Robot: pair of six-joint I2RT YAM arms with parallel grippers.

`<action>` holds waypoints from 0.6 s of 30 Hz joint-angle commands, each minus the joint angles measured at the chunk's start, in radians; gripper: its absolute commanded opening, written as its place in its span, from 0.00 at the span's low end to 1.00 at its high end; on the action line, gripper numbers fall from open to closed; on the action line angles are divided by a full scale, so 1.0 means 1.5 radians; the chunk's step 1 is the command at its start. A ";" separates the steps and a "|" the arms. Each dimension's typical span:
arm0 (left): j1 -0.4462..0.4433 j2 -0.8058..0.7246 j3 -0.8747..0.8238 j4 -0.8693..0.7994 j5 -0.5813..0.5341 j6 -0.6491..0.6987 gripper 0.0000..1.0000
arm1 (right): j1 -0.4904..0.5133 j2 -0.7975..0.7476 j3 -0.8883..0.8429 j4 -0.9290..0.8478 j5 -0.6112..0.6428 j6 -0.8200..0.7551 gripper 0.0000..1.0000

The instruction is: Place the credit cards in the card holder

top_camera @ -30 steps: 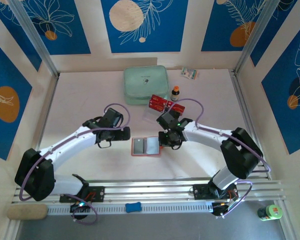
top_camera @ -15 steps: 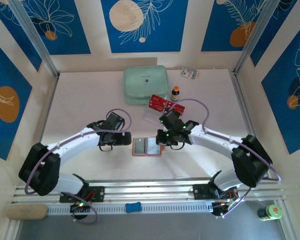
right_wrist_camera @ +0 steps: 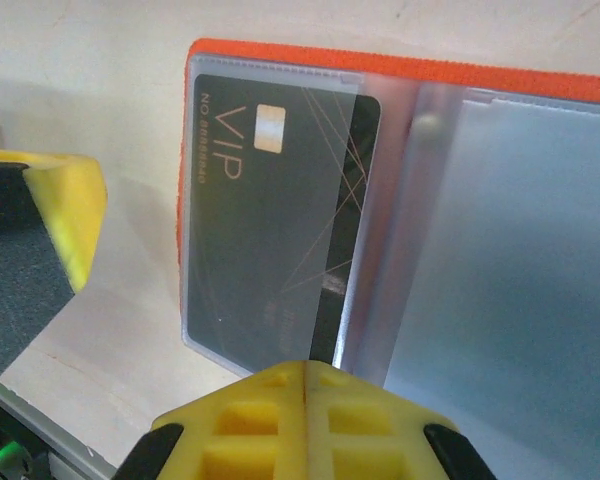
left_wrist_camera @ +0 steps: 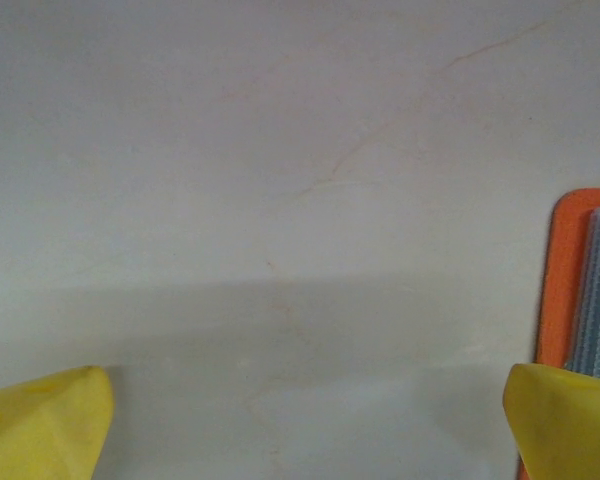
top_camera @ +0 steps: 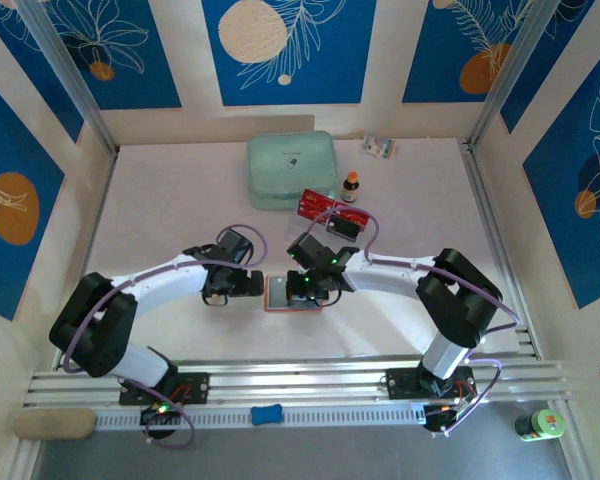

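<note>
The orange card holder (top_camera: 277,296) lies open and flat on the table between the two arms. In the right wrist view a black credit card (right_wrist_camera: 270,230) marked VIP sits in the holder's (right_wrist_camera: 280,55) left clear pocket, with its inner edge poking out toward the fold. My right gripper (right_wrist_camera: 306,385) is shut, tips together just below that exposed edge, with nothing between them. Over the holder's right half in the top view is the right gripper (top_camera: 305,288). My left gripper (top_camera: 250,283) stands open at the holder's left edge (left_wrist_camera: 555,280), fingers (left_wrist_camera: 40,420) on bare table. Red credit cards (top_camera: 320,207) lie behind.
A mint-green zipped pouch (top_camera: 291,169) lies at the back, a small brown bottle (top_camera: 351,186) to its right and a small packet (top_camera: 381,147) farther back. The metal rail (top_camera: 300,375) runs along the near edge.
The right gripper has moved left over the card holder and shut. The left gripper has come down at the holder's left edge, and stayed open.
</note>
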 commanded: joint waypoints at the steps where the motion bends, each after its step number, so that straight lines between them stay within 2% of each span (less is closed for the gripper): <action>1: -0.005 0.010 -0.005 0.007 0.014 0.005 1.00 | 0.004 0.009 0.010 0.003 -0.003 0.010 0.00; 18: -0.013 0.049 -0.002 0.020 0.016 0.012 1.00 | 0.004 0.039 0.008 0.004 -0.006 0.011 0.00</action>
